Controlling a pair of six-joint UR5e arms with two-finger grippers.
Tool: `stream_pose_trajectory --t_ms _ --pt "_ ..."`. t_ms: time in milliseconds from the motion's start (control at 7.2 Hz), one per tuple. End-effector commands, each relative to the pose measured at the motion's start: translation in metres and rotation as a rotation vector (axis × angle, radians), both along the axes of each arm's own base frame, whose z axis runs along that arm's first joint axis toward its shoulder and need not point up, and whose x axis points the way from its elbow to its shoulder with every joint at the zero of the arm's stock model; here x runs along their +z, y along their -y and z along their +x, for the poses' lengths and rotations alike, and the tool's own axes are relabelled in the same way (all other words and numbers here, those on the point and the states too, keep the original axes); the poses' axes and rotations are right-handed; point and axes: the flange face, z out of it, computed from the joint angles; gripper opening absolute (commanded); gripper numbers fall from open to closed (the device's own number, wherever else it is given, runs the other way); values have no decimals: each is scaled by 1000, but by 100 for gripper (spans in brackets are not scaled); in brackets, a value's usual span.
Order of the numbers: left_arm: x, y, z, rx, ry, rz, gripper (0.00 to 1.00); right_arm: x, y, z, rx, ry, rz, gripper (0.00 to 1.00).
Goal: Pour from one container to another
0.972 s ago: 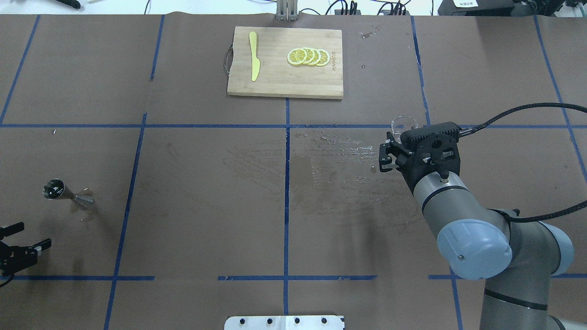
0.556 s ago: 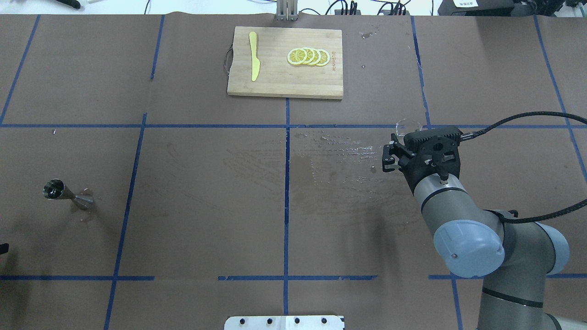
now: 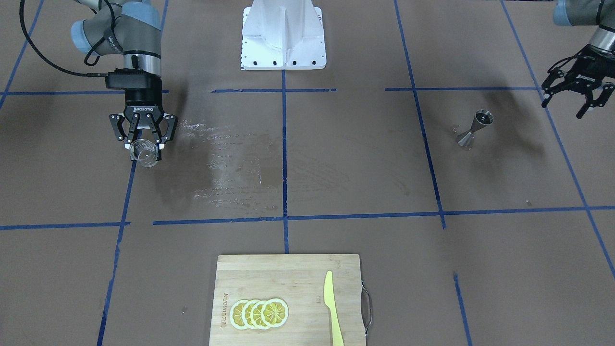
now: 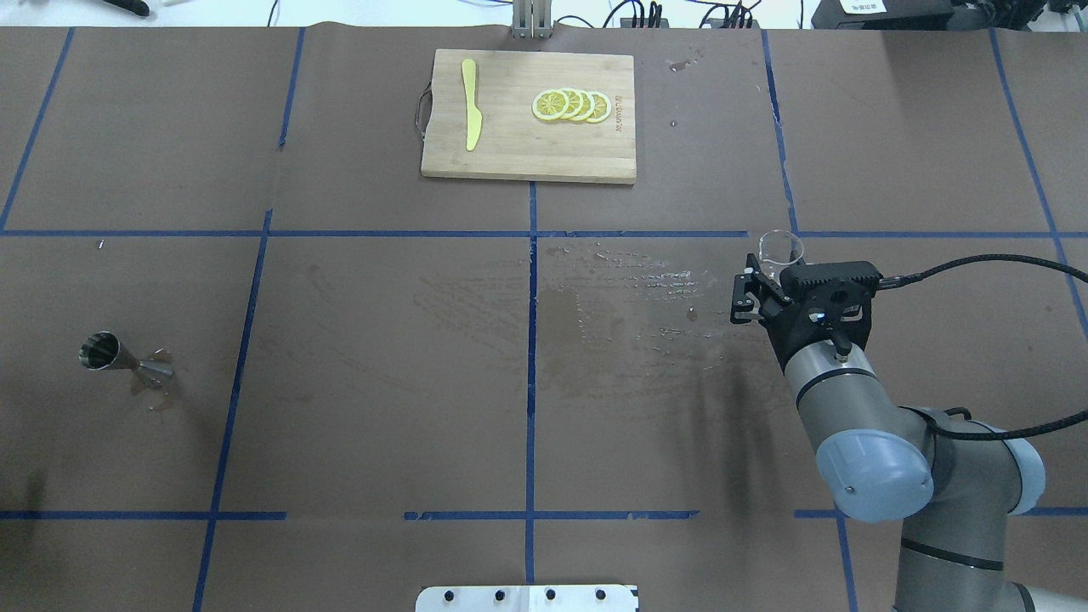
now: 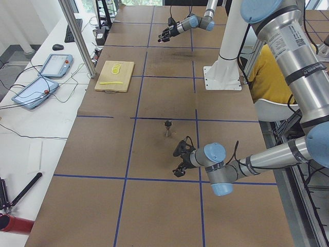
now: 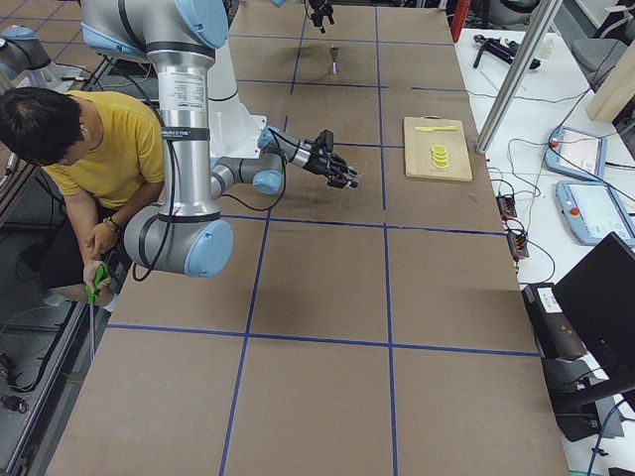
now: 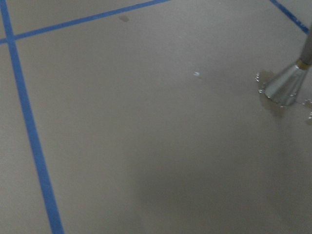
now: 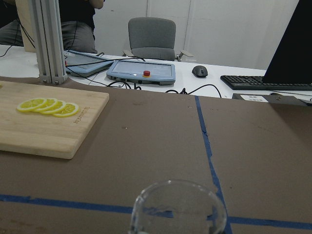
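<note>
The clear glass cup (image 3: 143, 157) stands upright between the fingers of my right gripper (image 3: 144, 148), which is shut on it well above the table. From overhead the glass cup (image 4: 779, 247) pokes out past my right gripper (image 4: 767, 274), right of centre. Its rim (image 8: 178, 207) fills the bottom of the right wrist view. The steel jigger (image 4: 119, 357) stands upright far off on the left side, with small droplets around its base (image 7: 287, 87). My left gripper (image 3: 571, 102) hovers open beside and behind the jigger (image 3: 473, 129), apart from it, and is outside the overhead view.
A wooden cutting board (image 4: 510, 153) with lemon slices (image 4: 571, 104) and a yellow knife (image 4: 470, 104) lies at the far middle. A wet smear (image 4: 612, 306) covers the table centre. The robot's white base plate (image 3: 283, 38) stands at the near edge.
My right gripper has carried the glass cup to the right and slightly back toward the robot. My left gripper has slid off the lower left edge of the overhead view. The jigger has stayed put.
</note>
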Motion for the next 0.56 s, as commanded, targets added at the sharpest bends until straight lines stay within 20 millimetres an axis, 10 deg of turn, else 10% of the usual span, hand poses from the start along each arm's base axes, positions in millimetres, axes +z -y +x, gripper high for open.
stream_pose_trajectory --t_ms 0,417 --pt "-11 37 -31 37 -7 -54 100 37 -10 -12 12 9 31 7" --pt "-67 85 -55 64 -151 -204 100 119 -12 -14 42 70 67 7"
